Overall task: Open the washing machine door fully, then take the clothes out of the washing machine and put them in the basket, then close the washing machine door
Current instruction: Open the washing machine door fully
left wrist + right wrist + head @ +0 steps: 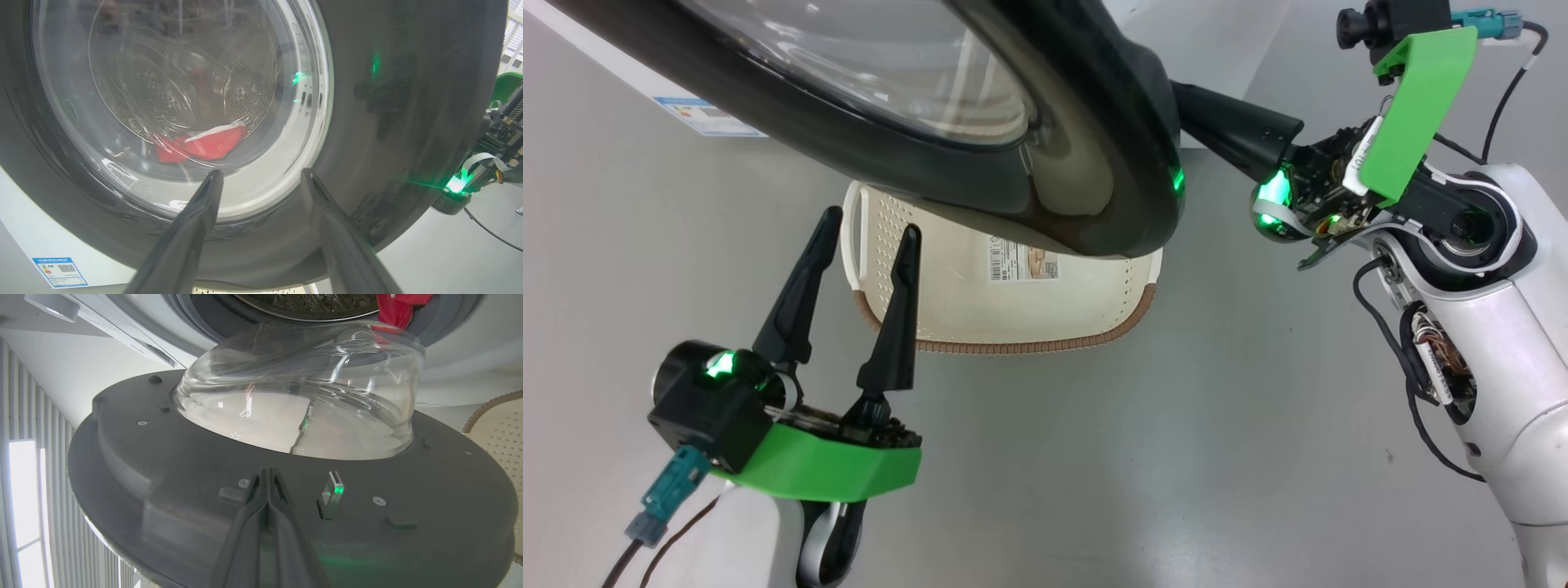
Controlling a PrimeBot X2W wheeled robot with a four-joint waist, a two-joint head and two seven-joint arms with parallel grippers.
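Shut, empty right gripper [267, 472] at upper right presses the washing machine door [163, 477], which probably needs swinging wider; left gripper [872, 222] gapes empty.

The round door's wide black plastic rim [1094, 122] shines glossy around a smooth clear glass bowl window [298, 396], its dark grey inner face [163, 477] looks matt, the cream-white perforated plastic basket [1045, 310] has a ribbed brown woven-look rim [1013, 346], and soft red cloth [212, 143] meets the shiny perforated steel drum [163, 106].
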